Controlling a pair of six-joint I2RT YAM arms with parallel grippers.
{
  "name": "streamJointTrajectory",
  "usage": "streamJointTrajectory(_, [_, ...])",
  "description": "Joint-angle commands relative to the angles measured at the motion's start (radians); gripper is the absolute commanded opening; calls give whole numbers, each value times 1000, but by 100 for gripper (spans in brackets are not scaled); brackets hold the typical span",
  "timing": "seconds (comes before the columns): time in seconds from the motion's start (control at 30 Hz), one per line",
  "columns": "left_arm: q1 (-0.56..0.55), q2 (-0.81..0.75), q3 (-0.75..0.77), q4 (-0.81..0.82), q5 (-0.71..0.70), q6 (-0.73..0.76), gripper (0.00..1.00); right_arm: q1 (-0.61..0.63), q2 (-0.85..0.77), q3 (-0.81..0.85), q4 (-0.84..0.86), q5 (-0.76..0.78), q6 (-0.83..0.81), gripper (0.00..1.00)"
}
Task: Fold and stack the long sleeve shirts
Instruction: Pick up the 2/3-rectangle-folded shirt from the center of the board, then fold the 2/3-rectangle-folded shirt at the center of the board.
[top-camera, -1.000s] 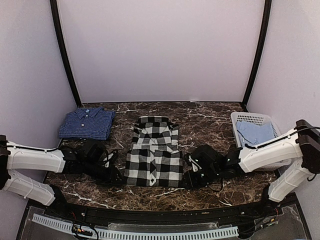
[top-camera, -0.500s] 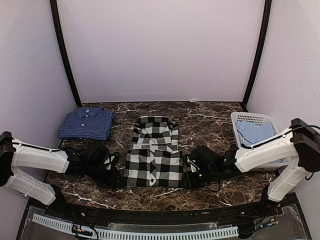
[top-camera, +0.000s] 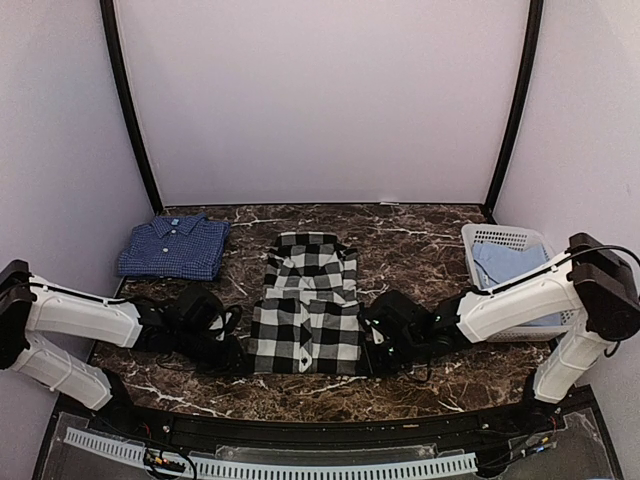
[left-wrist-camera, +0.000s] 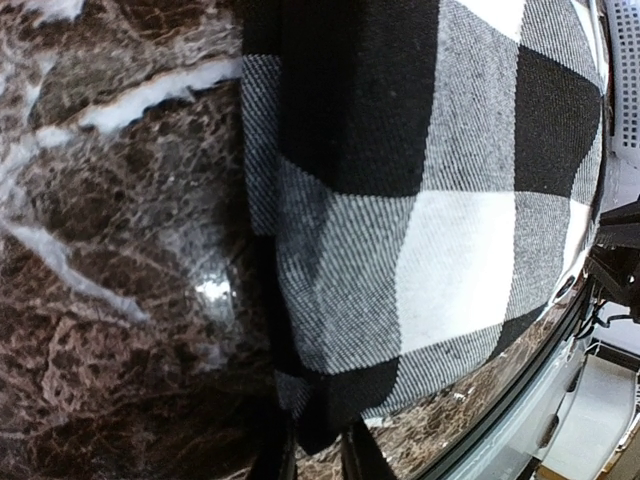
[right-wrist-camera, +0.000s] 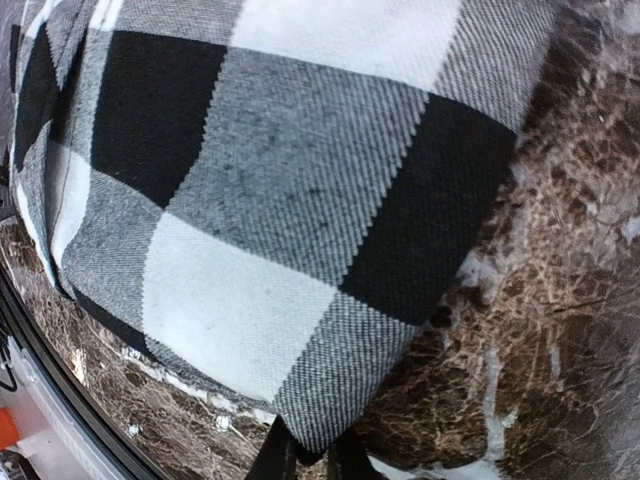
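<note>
Marble table (top-camera: 420, 235) carries both shirts. The black-and-white checked shirt (top-camera: 310, 300) lies mid-table toward the near edge, narrowed to a strip, its end-to-end fold not yet made. The dark blue shirt (top-camera: 175, 248) sits folded at the far left corner. At the checked shirt's near hem corners the left gripper (left-wrist-camera: 318, 452) and the right gripper (right-wrist-camera: 305, 455) each pinch cloth; stacking remains.
</note>
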Motion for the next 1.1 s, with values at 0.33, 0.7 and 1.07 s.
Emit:
streamJointTrajectory(0.33, [-59, -67, 27, -84, -57, -15, 0, 11, -117, -31, -75, 48, 20, 0])
streamJointTrajectory(0.7, [-149, -225, 83, -218, -113, -80, 0, 69, -314, -45, -136, 84, 72, 0])
streamJointTrajectory(1.07, [-50, -146, 378, -297, -118, 44, 0, -153, -335, 173, -110, -26, -102, 0])
